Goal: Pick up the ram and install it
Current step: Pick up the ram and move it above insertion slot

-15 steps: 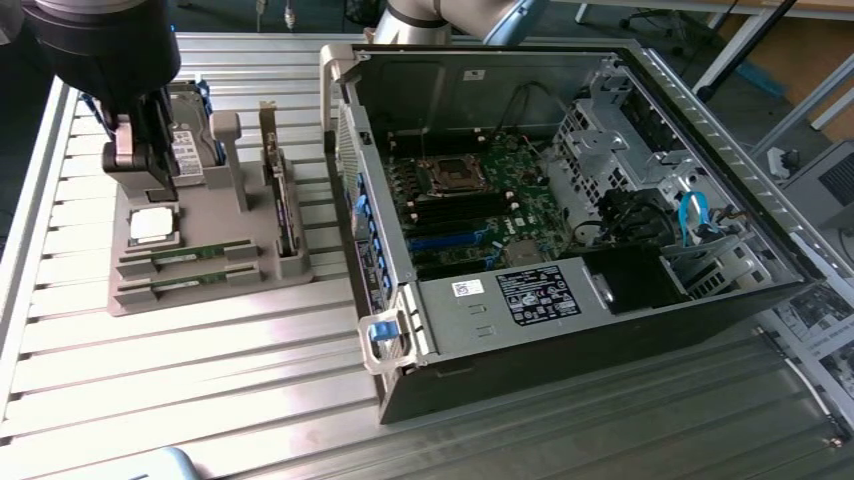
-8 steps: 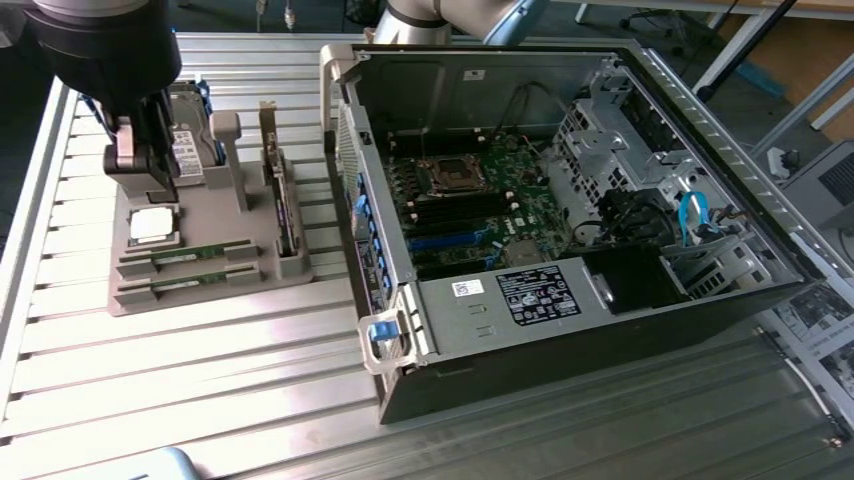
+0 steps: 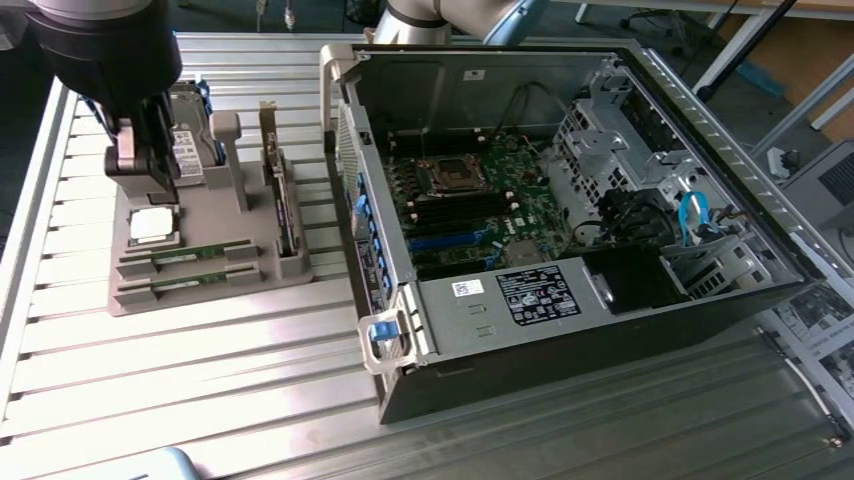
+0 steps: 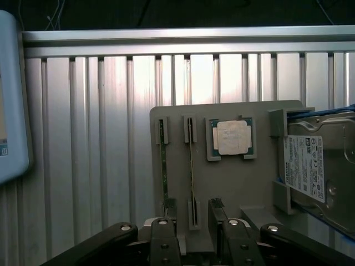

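Note:
Two ram sticks stand on edge in slots of a grey holder [image 3: 200,300], the nearer ram [image 3: 187,284] and the farther ram [image 3: 190,255]. In the wrist view they are thin green strips, one ram [image 4: 192,166] and the other ram [image 4: 163,166]. My gripper [image 3: 144,178] hangs above the holder's middle, over the ends of the ram sticks. In the wrist view the gripper [image 4: 192,221] is open, with one ram's end lined up in the gap below the fingers [image 4: 217,213]. Nothing is held.
The holder also carries a hard drive [image 4: 320,166], the processor chip [image 4: 233,137] and an expansion card [image 3: 280,205]. An open computer case [image 3: 400,330] lies at the exterior view's right, its motherboard memory slots [image 3: 461,212] exposed. A pale blue-edged device [image 4: 11,100] lies on the ribbed metal table [image 3: 200,380].

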Robot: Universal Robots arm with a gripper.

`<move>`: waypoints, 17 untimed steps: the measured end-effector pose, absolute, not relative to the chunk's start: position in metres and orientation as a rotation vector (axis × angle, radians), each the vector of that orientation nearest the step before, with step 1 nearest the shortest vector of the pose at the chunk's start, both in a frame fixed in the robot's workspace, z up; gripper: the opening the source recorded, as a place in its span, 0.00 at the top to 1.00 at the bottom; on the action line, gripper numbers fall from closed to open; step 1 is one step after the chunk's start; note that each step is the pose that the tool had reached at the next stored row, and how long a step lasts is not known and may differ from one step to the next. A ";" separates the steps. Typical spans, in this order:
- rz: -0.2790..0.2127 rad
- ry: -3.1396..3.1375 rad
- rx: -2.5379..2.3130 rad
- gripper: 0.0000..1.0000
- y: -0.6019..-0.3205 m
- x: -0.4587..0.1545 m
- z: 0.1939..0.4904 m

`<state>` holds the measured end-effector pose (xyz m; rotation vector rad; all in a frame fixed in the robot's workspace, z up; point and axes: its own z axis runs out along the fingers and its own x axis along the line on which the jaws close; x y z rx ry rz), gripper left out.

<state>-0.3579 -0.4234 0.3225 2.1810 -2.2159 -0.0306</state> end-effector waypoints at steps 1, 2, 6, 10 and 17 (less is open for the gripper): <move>-0.031 -2.216 2.181 0.64 -0.423 -0.358 0.322; -0.031 -2.216 2.181 0.64 -0.423 -0.358 0.322; -0.031 -2.216 2.181 0.64 -0.424 -0.358 0.321; -0.031 -2.216 2.181 0.64 -0.423 -0.358 0.320; -0.031 -2.216 2.181 0.64 -0.423 -0.358 0.317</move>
